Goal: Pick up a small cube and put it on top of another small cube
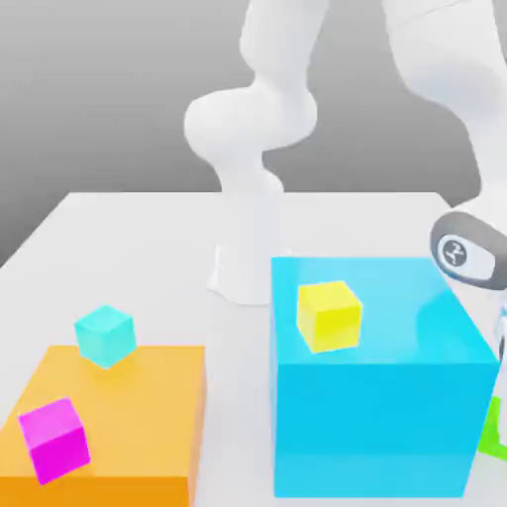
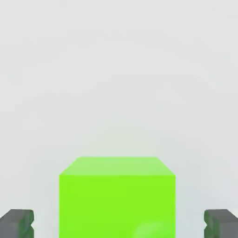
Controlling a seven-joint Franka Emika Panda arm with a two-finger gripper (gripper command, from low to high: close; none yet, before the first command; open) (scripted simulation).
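The small lime-green cube (image 2: 116, 197) sits on the white table between my two dark fingertips (image 2: 17, 224). My gripper (image 2: 119, 225) is open around it, with a gap between each finger and the cube's sides. In the exterior view a sliver of the green cube (image 1: 492, 426) shows at the exterior view's right edge, behind the big blue block, with my arm's wrist (image 1: 463, 250) above it. The small light cyan cube (image 1: 104, 335) rests on the far edge of the orange block (image 1: 129, 416), at the exterior view's left.
A large blue-cyan block (image 1: 376, 396) stands between the two cubes and carries a small yellow cube (image 1: 329, 315). A small magenta cube (image 1: 53, 439) lies on the low orange block. The arm's white base (image 1: 248, 257) stands behind on the white table (image 1: 119, 238).
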